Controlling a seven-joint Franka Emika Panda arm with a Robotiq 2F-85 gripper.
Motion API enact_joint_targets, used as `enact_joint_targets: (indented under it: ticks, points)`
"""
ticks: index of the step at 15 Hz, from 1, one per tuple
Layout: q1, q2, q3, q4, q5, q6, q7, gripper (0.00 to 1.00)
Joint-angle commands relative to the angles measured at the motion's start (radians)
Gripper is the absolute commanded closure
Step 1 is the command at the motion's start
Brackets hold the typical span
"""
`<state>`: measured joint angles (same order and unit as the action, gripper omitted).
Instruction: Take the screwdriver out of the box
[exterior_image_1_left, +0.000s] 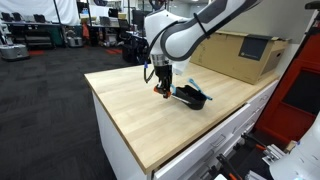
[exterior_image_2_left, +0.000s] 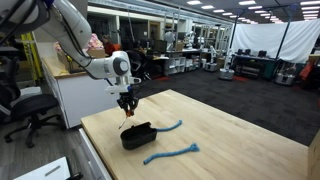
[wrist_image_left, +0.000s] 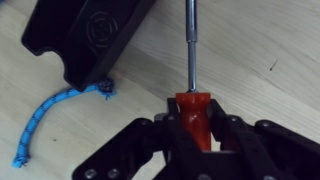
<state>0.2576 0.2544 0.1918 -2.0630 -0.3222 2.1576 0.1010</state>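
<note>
The hand (wrist_image_left: 196, 128) pinches the screwdriver (wrist_image_left: 190, 50) by its orange handle, shaft pointing out ahead over bare desk (wrist_image_left: 265, 60), with the box (wrist_image_left: 85, 35) off to the hand's side, seemingly to carry it clear for release.

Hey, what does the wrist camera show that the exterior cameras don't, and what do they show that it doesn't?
Wrist view only: a close look at the hand shut on the small orange-handled screwdriver, whose thin metal shaft lies over the table beside the bin.
Exterior views only: the large brown cardboard box, the white robot arm, and two blue cords where the wrist view shows one.
Shared: the low black plastic bin, a blue cord near it, and the light wooden table.
</note>
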Motion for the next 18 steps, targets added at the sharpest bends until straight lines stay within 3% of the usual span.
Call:
enact_joint_targets:
  ticks: [1, 4, 7, 8, 9, 15, 18]
  points:
    - [-0.058, 0.105, 0.013, 0.100, 0.179, -0.042, -0.210, 0.92]
    - [-0.091, 0.167, 0.016, 0.146, 0.296, -0.081, -0.322, 0.92]
    - [-0.106, 0.212, 0.010, 0.184, 0.347, -0.123, -0.354, 0.92]
    - [-0.105, 0.219, 0.007, 0.192, 0.348, -0.132, -0.348, 0.42]
    - [-0.104, 0.221, 0.004, 0.195, 0.346, -0.140, -0.343, 0.41]
    - [-0.090, 0.157, -0.005, 0.150, 0.312, -0.059, -0.302, 0.02]
    - [-0.090, 0.113, -0.014, 0.119, 0.285, 0.001, -0.292, 0.00]
